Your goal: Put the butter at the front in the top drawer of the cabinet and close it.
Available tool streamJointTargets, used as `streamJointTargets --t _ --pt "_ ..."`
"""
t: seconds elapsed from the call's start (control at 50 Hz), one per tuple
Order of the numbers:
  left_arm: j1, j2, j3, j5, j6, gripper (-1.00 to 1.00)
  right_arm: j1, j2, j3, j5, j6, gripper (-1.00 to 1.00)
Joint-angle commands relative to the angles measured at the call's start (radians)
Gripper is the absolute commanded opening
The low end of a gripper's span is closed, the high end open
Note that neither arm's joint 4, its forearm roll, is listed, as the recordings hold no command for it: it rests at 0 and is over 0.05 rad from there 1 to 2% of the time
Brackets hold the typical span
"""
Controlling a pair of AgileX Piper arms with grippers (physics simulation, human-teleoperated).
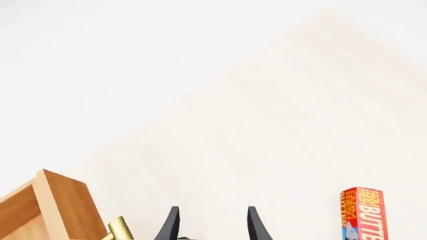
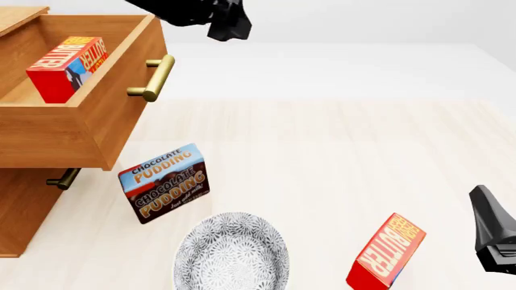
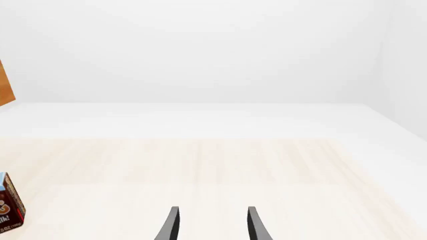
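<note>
One butter carton in the open top drawer, both grippers empty.

The top drawer (image 2: 77, 124) of the cabinet (image 2: 20, 205) stands pulled out, a butter carton (image 2: 69, 67) lying inside it. Above the drawer's brass handle (image 2: 153, 78) hangs the left gripper (image 1: 212, 225), fingers spread and holding nothing. A second butter carton (image 2: 387, 252) rests on the tabletop (image 2: 339, 157) well away from the drawer, near the right gripper (image 3: 212, 225), likewise spread and empty. A chocolate pudding box (image 2: 164, 182) and a patterned plate (image 2: 232, 252) sit below the drawer.
</note>
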Motion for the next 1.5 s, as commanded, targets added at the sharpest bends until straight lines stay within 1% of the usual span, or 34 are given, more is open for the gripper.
streamJointTargets --t 0.02,0.06,0.36,0.54,0.62,0.68,1.08,1.5 --pt "-0.041 0.078 0.019 -0.072 -0.041 1.0 0.0 0.0 0.001 -0.001 0.0 1.0" --pt "-0.045 0.095 0.032 -0.092 -0.055 1.0 0.0 0.0 0.001 -0.001 0.0 1.0" --pt "-0.046 0.153 0.051 -0.127 -0.079 1.0 0.0 0.0 0.001 -0.001 0.0 1.0" --pt "-0.035 0.197 0.068 -0.156 -0.108 1.0 -0.001 -0.001 0.004 -0.002 0.0 1.0" --pt "-0.029 0.204 0.079 -0.171 -0.111 1.0 -0.001 -0.001 0.003 -0.002 0.001 1.0" --pt "-0.033 0.217 0.088 -0.182 -0.128 1.0 -0.001 -0.001 0.003 -0.002 0.0 1.0" --pt "0.059 0.222 0.159 -0.211 -0.147 1.0 0.0 0.002 0.0 -0.003 0.001 1.0" --pt "0.102 0.218 0.19 -0.222 -0.145 1.0 -0.001 0.0 0.001 -0.001 0.001 1.0"
